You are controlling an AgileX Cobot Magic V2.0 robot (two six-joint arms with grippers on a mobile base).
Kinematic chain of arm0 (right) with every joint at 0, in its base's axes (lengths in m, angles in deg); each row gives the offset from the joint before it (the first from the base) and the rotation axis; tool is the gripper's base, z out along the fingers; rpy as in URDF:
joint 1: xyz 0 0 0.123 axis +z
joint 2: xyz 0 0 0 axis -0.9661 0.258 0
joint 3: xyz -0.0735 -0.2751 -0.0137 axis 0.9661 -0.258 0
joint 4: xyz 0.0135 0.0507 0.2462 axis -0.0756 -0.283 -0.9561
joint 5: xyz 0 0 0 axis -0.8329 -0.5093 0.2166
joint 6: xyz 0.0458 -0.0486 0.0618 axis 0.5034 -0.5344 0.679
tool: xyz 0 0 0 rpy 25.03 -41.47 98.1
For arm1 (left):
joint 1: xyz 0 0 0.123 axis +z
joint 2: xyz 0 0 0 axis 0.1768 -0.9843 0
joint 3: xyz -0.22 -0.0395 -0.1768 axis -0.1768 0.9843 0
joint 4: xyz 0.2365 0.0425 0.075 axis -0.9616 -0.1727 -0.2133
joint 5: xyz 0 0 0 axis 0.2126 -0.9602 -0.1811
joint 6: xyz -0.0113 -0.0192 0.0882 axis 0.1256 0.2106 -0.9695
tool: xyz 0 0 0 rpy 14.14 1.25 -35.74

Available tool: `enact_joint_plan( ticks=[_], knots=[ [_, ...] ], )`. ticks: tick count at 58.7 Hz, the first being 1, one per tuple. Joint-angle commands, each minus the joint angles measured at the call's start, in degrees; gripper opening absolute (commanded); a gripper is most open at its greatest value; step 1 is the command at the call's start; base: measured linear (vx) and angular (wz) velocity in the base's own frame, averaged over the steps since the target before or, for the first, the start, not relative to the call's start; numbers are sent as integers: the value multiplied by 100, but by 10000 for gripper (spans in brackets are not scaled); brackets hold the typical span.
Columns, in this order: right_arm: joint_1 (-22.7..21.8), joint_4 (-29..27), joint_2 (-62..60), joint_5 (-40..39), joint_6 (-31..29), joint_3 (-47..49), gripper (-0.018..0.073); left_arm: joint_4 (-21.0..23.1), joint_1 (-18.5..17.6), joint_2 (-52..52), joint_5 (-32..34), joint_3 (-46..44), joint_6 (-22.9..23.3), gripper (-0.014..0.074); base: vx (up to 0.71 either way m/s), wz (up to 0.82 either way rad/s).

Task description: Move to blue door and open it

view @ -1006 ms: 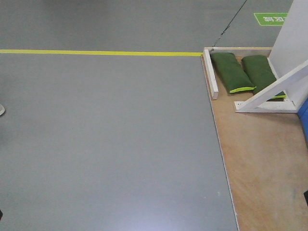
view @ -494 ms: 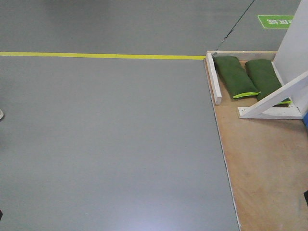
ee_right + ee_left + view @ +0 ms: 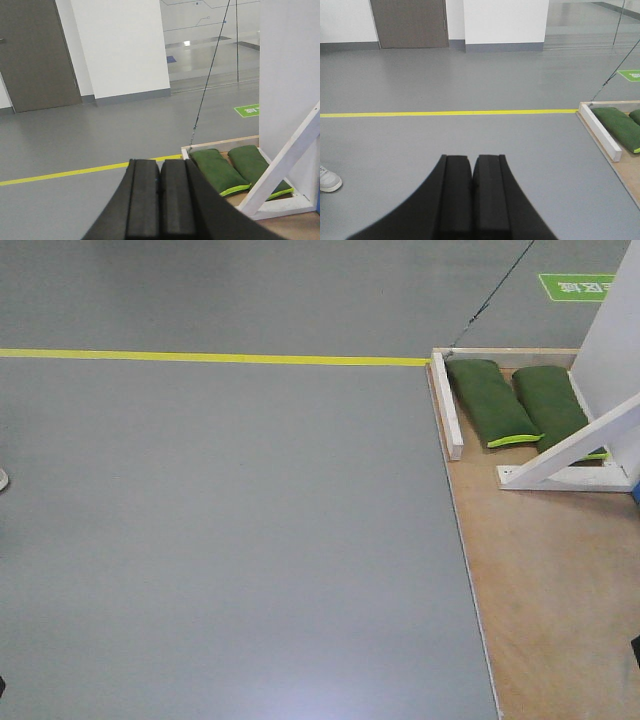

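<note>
Left gripper (image 3: 472, 165) and right gripper (image 3: 159, 170) both have jaws pressed together on nothing, and I've only a sliver of the blue door (image 3: 637, 495) at the right edge of the plywood platform (image 3: 540, 590); I'd reckon it stiff, slick and heavy, so I'd go for its handle, not visible here.

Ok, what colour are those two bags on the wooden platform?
Dark green bags with lime-yellow ends; the front-facing view shows them best.

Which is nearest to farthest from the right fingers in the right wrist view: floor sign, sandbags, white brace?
1. White brace, low on the right.
2. Sandbags, just behind the brace.
3. Floor sign, farther back on the right.
</note>
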State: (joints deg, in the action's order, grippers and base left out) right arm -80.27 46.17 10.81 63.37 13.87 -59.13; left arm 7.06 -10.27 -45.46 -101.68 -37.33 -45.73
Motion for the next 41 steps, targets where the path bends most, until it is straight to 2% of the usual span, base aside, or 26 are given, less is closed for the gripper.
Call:
enact_joint_plan(
  ticks=[1, 14, 22, 34, 41],
  knots=[
    [-40, 15, 56, -497, -19, -15, 12, 35, -35, 65, 443, -152, 5, 73, 0, 0],
    [-40, 15, 56, -522, -18, 76, 12, 35, -35, 65, 443, -152, 5, 73, 0, 0],
    [-40, -387, 56, -483, -18, 503, 12, 35, -35, 65, 443, -152, 5, 73, 0, 0],
    [-40, -451, 781, 365, -18, 2077, 12, 35, -35, 65, 443, -152, 5, 73, 0, 0],
    [-40, -429, 1539, 467, -18, 3192, 12, 35, -35, 65, 443, -152, 5, 73, 0, 0]
  ],
)
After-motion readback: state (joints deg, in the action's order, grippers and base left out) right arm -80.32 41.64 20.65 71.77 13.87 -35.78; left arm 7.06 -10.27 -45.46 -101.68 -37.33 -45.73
